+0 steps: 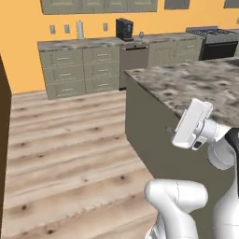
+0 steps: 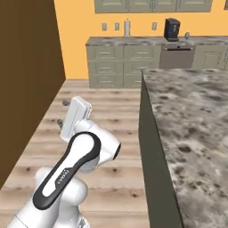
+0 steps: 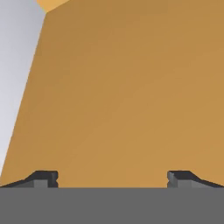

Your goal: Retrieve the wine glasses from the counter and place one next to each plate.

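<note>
One small wine glass (image 1: 141, 34) (image 2: 186, 34) stands on the far counter (image 1: 79, 43) (image 2: 129, 41), just right of a black coffee machine (image 1: 124, 29) (image 2: 171, 29). My gripper (image 1: 173, 119) (image 2: 62, 112) is raised over the wooden floor beside the island, far from the counter. It is open and holds nothing. In the hand view the gripper (image 3: 112, 179) faces a plain orange wall, its fingertips (image 3: 43, 178) set wide apart. The plates are out of view.
A stone-topped island (image 1: 196, 84) (image 2: 191, 116) fills the right side, close to the arm. A tall dark brown panel (image 2: 26, 89) stands on the left. A stove (image 1: 217, 42) sits at the counter's right end, a white cylinder (image 1: 80, 29) at the back. Wooden floor (image 1: 70, 140) lies between.
</note>
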